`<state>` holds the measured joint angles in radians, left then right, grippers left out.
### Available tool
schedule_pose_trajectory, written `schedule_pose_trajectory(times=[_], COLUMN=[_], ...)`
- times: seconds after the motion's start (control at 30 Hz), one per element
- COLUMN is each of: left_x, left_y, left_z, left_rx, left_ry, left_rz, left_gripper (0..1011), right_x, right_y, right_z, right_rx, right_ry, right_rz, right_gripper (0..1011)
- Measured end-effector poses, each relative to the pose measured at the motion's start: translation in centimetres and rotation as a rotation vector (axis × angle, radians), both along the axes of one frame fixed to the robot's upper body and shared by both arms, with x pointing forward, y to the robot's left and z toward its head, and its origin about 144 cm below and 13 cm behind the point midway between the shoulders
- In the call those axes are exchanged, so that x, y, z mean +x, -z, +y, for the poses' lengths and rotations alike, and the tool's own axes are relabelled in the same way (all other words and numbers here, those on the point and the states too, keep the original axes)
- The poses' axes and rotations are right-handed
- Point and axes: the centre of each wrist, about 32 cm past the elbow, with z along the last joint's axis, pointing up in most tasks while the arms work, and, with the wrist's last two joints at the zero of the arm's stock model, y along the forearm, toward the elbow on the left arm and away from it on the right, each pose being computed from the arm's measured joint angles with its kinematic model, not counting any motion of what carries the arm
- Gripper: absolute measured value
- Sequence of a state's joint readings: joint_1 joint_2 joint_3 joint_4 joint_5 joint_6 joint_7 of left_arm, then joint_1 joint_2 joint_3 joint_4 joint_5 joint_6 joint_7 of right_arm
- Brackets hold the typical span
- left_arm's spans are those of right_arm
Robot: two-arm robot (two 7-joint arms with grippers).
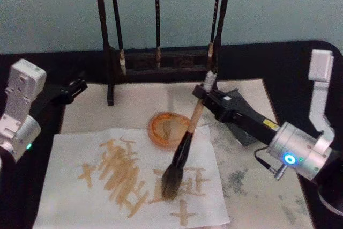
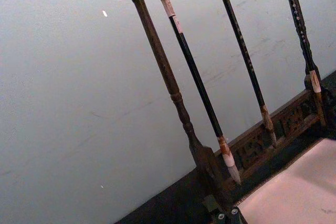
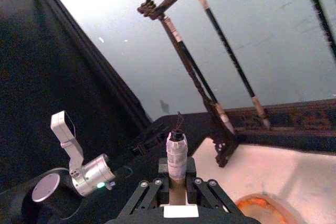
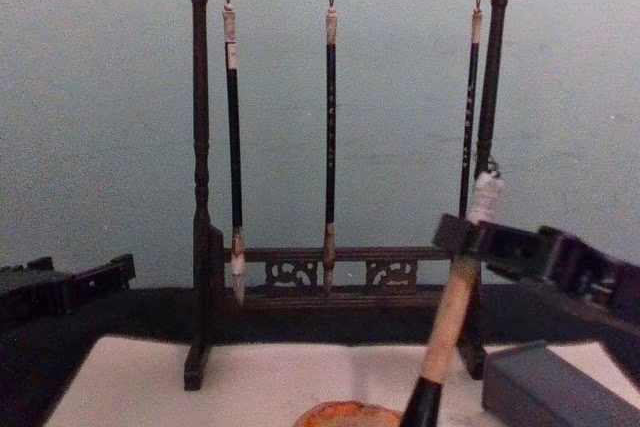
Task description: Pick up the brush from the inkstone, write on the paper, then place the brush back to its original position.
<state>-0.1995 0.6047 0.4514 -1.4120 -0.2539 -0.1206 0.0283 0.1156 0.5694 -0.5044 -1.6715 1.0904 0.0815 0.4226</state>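
Note:
The brush [image 1: 185, 143] has a thick tan handle and a bushy grey-brown head, and it leans tilted in my right gripper [image 1: 202, 93], which is shut on its upper handle. Its bristles rest on the paper [image 1: 80, 207], a white sheet marked with several tan strokes. The right wrist view shows the whitish handle end [image 3: 177, 150] between the gripper's fingers [image 3: 152, 195]. In the chest view the handle [image 4: 452, 322] slants down from the right gripper [image 4: 470, 237]. The inkstone [image 4: 545, 387], a dark grey block, lies under my right arm. My left gripper [image 1: 75, 89] is parked at the left, off the paper.
A dark wooden rack [image 1: 161, 65] with three slim hanging brushes [image 4: 329, 137] stands at the back. A round orange dish [image 1: 163, 128] sits just behind the paper. An off-white mat [image 1: 252, 186] with grey stains lies under everything, on a black table [image 1: 32, 60].

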Motion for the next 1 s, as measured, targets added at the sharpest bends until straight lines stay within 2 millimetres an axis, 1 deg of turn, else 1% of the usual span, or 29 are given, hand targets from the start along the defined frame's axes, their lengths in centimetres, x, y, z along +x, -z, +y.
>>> schedule_pose_trajectory(times=[0.13, 0.17, 0.33, 0.4, 0.67, 0.87, 1.0], left_x=[0.0, 0.0, 0.0, 0.0, 0.0, 0.0, 0.0], left_y=[0.0, 0.0, 0.0, 0.0, 0.0, 0.0, 0.0], left_z=[0.0, 0.0, 0.0, 0.0, 0.0, 0.0, 0.0], left_rx=[0.000, 0.000, 0.000, 0.000, 0.000, 0.000, 0.000], left_ry=[0.000, 0.000, 0.000, 0.000, 0.000, 0.000, 0.000], left_rz=[0.000, 0.000, 0.000, 0.000, 0.000, 0.000, 0.000], left_gripper=[1002, 1002, 1002, 1002, 1002, 1002, 1002], right_x=[-0.4, -0.7, -1.1, -1.3, -1.8, -2.0, -1.8], right_y=[0.0, 0.0, 0.0, -0.2, -0.8, -1.4, -2.1], right_z=[-0.9, -1.5, -2.4, -3.1, -4.3, -4.4, -3.8], right_rx=[0.000, 0.000, 0.002, 0.003, 0.014, 0.029, 0.046], right_ry=[0.017, 0.030, 0.053, 0.070, 0.098, 0.098, 0.078], right_rz=[0.008, 0.009, 0.007, -0.002, -0.023, -0.045, -0.067], right_gripper=[180, 180, 180, 180, 180, 180, 180])
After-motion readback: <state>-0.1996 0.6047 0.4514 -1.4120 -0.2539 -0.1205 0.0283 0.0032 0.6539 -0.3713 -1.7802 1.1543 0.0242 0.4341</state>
